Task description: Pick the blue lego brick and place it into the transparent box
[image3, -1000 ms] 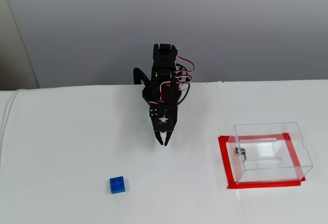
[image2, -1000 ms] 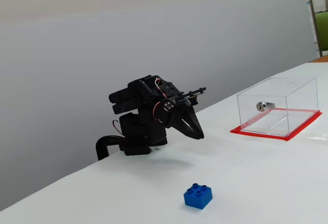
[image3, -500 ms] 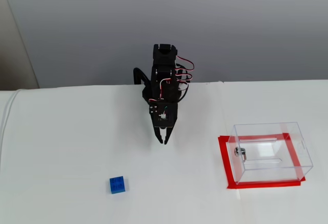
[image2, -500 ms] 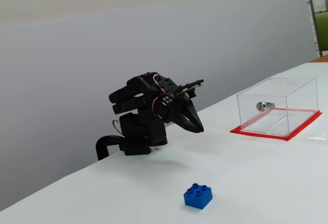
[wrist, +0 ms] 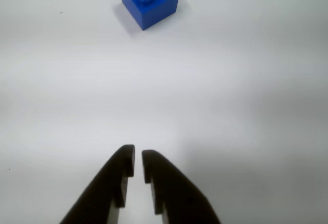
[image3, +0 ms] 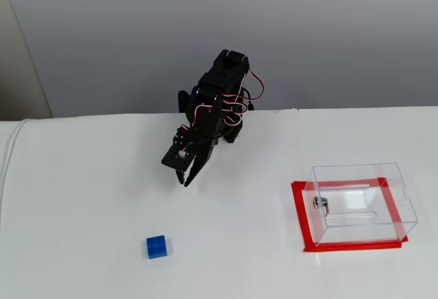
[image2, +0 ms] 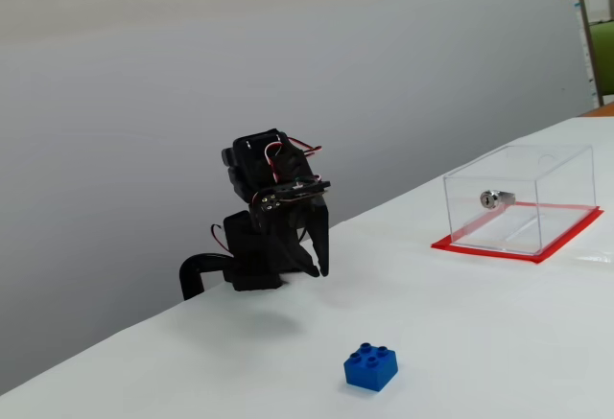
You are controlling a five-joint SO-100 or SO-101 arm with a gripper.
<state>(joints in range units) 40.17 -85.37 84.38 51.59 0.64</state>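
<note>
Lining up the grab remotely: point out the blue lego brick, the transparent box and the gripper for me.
blue lego brick (wrist: 149,1): wrist view, studded top face.
transparent box (image3: 363,206): a fixed view, clear front wall.
gripper (wrist: 138,155): wrist view, narrow gap between the fingertips.

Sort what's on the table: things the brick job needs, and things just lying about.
Needed for the job:
blue lego brick, loose on the table
transparent box on its red base
hand, nearly shut and empty

Just there:
small silver cylinder on the box wall
white table
grey wall
</note>
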